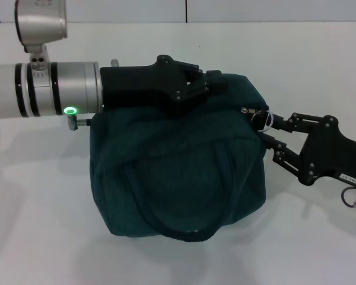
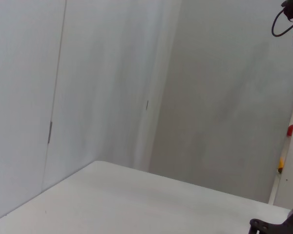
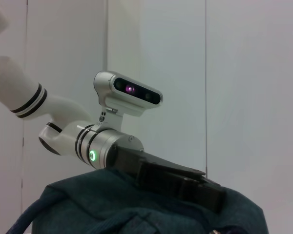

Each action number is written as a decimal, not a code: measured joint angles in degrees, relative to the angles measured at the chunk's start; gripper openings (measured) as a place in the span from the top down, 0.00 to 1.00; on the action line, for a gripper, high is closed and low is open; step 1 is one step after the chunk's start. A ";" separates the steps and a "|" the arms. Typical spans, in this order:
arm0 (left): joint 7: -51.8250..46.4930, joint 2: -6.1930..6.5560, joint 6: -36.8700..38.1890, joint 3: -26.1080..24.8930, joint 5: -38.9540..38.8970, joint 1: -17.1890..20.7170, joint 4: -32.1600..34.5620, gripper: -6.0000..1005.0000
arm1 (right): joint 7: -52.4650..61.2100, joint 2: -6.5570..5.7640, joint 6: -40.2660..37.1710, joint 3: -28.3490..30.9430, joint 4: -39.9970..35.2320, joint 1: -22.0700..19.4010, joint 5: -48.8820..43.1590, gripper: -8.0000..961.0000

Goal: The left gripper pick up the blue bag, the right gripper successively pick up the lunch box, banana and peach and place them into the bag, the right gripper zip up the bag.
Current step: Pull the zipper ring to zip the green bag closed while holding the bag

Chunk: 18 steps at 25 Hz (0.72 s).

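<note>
While the left hand (image 1: 193,83) clamped the bag's (image 1: 178,172) top edge at twelve o'clock, steadying it on the tabletop (image 1: 41,237), the zip could be drawn against that hold. At three o'clock, the right hand (image 1: 266,126) was partly open at the zipper pull (image 1: 258,117).

Bright, even, diffuse light; soft faint shadow under blue bag (image 1: 178,172) on table (image 1: 41,237); focus sharp.
</note>
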 joint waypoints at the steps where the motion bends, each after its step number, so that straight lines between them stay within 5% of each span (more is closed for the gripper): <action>1: 0.00 0.00 0.00 0.00 -0.01 0.00 0.00 0.87 | -0.01 0.00 -0.08 -0.09 0.04 0.00 -0.01 0.66; 18: 0.10 0.00 0.01 -0.01 -0.14 -0.21 0.30 0.87 | 0.32 0.31 0.39 0.15 -0.20 0.39 -2.57 0.66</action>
